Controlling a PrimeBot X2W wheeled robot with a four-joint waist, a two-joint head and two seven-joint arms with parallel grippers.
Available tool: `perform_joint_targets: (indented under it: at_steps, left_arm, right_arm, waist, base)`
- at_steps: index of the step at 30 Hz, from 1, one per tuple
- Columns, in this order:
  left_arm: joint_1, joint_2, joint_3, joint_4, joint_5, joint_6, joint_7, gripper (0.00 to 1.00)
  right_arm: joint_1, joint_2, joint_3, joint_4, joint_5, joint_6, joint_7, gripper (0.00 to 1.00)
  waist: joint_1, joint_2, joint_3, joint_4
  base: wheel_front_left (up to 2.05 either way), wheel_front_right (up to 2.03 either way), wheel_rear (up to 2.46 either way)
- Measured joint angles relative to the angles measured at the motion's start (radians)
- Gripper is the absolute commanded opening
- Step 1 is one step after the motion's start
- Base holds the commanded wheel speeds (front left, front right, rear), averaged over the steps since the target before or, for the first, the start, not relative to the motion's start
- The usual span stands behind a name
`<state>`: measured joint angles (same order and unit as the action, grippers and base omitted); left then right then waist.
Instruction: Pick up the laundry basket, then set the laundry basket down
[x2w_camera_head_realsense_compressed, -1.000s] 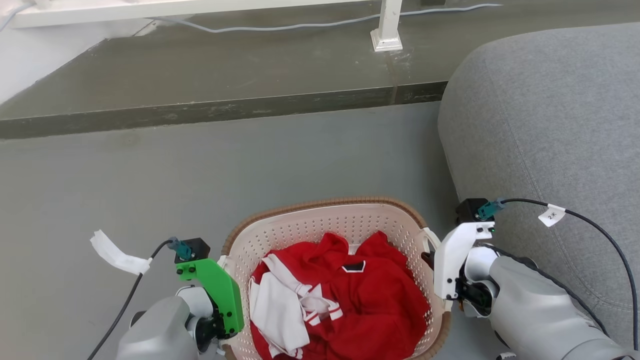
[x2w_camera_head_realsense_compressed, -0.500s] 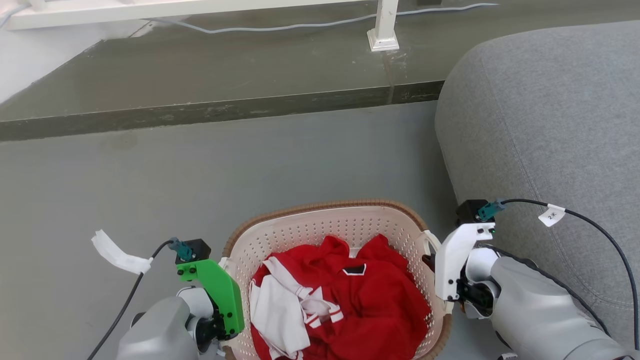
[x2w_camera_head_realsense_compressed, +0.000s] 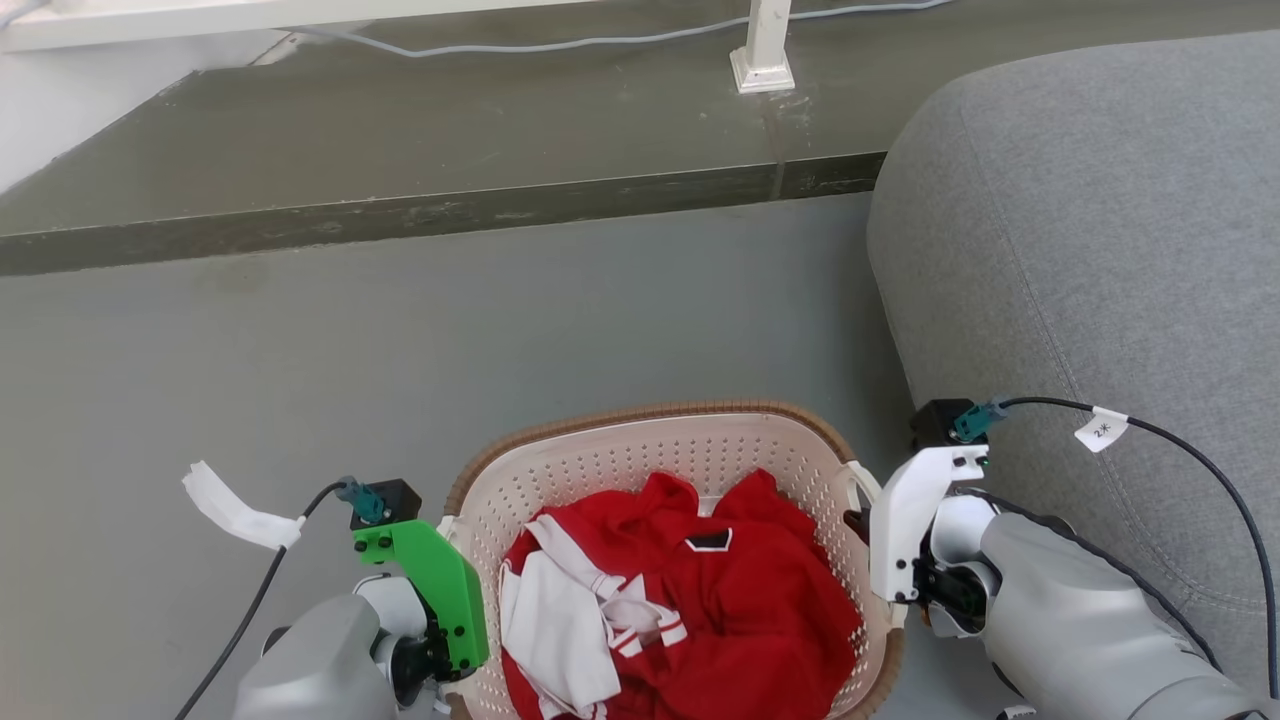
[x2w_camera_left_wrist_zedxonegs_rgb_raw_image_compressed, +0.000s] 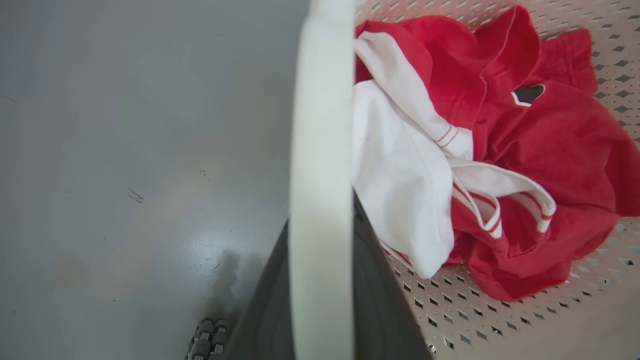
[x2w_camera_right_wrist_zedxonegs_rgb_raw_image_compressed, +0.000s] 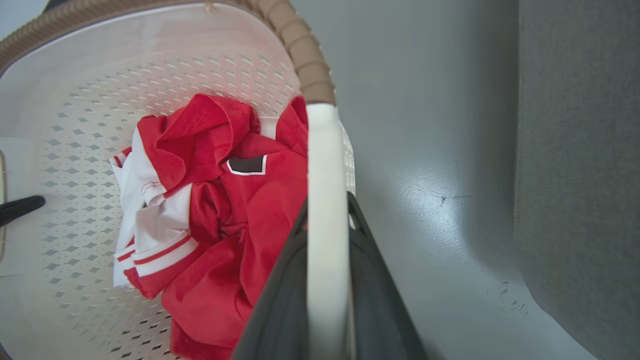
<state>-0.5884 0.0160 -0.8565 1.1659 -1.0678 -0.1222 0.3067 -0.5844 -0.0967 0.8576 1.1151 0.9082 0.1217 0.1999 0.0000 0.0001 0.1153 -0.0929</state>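
Observation:
The laundry basket (x2w_camera_head_realsense_compressed: 650, 414), cream perforated plastic with a brown woven rim, sits at the bottom middle of the head view with red and white clothes (x2w_camera_head_realsense_compressed: 690, 600) inside. My left gripper (x2w_camera_head_realsense_compressed: 447, 655), under its green mount, is at the basket's left side. The left wrist view shows it shut on the white loop handle (x2w_camera_left_wrist_zedxonegs_rgb_raw_image_compressed: 320, 150), a dark finger (x2w_camera_left_wrist_zedxonegs_rgb_raw_image_compressed: 380, 300) on each side. My right gripper (x2w_camera_head_realsense_compressed: 872, 560) is at the basket's right side, shut on the other white handle (x2w_camera_right_wrist_zedxonegs_rgb_raw_image_compressed: 325, 175). I cannot tell whether the basket touches the floor.
A large grey cushioned seat (x2w_camera_head_realsense_compressed: 1100, 250) stands close on the right, next to my right arm. Ahead, a dark raised step (x2w_camera_head_realsense_compressed: 400, 215) crosses the floor, with a white post (x2w_camera_head_realsense_compressed: 762, 55) and a cable (x2w_camera_head_realsense_compressed: 600, 42) on it. Open grey floor (x2w_camera_head_realsense_compressed: 400, 350) lies between.
The whole head picture has shifted a little: step and post sit higher, so the camera moved. Both grippers keep their hold on the handles, and the basket stays between them.

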Motion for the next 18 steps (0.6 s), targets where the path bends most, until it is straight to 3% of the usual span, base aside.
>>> perform_joint_targets:
  at_steps: [18]
  left_arm:
    - [-0.059,0.0,-0.01,-0.002,-0.001,0.0,-0.071,0.0]
  right_arm:
    - [-0.054,-0.02,0.009,-0.024,0.007,0.0,-0.076,0.0]
  waist:
    - [0.0,0.0,0.085,-0.004]
  base:
    - [0.0,0.0,0.0]
